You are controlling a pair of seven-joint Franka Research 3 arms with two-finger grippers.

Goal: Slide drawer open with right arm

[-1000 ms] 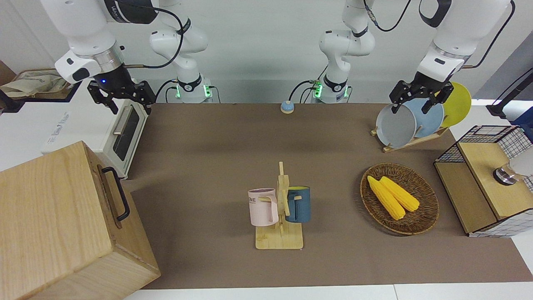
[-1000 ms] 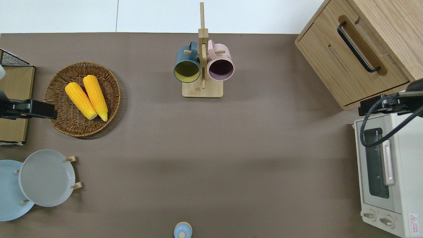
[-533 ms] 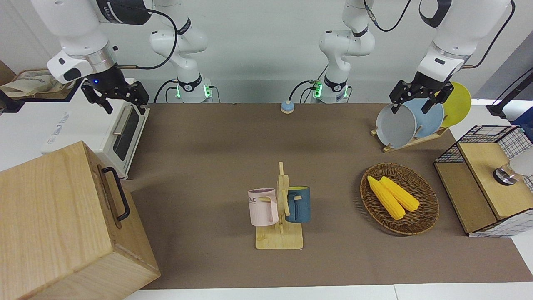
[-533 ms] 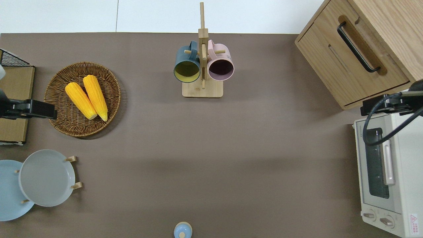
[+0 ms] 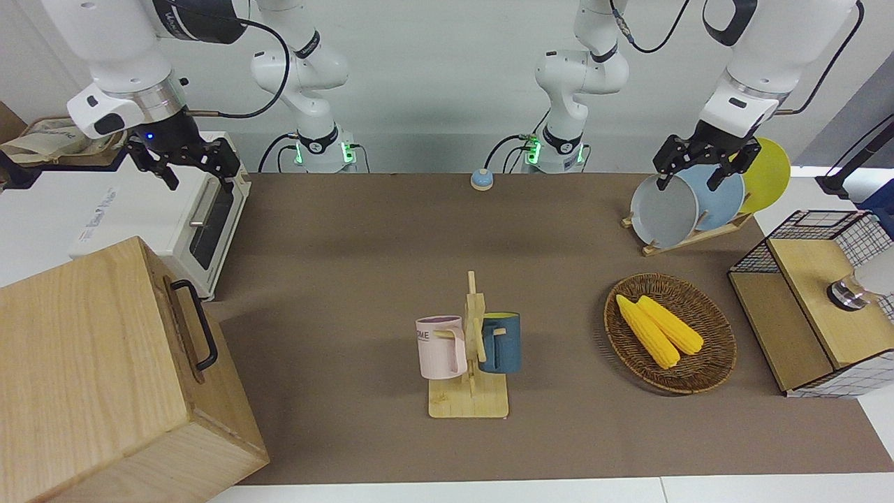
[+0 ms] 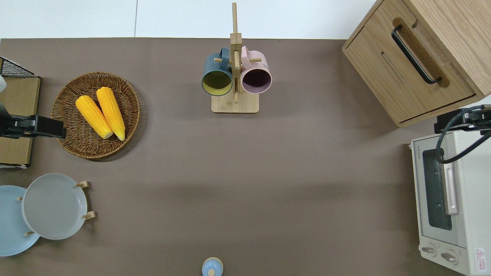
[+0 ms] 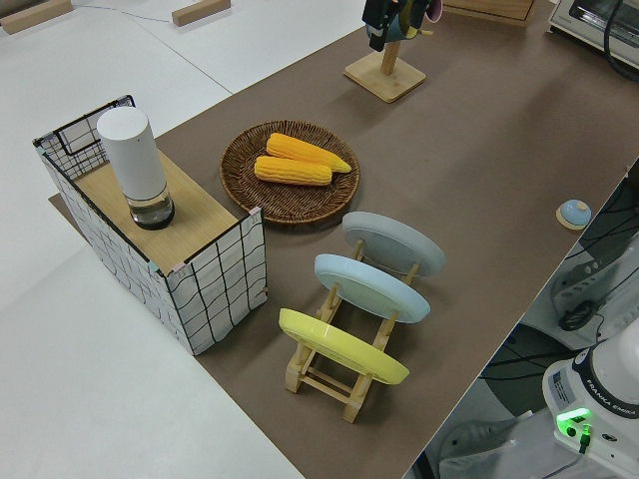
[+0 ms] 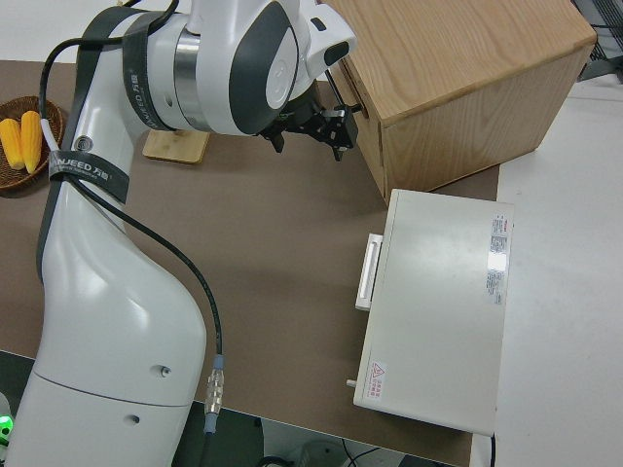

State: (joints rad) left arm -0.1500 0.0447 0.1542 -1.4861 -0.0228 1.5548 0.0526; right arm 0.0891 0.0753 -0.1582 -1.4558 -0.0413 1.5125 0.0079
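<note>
Drawer [image 6: 410, 73] closed, its bar handle [image 6: 415, 54] running diagonally across the front.

A brown mat [image 6: 245, 172] covered a white table [image 6: 184, 17], whose bare edge ran along the top of the overhead frame. A plain pale wall [image 5: 433, 63] filled the upper middle of the front frame, evenly lit.
</note>
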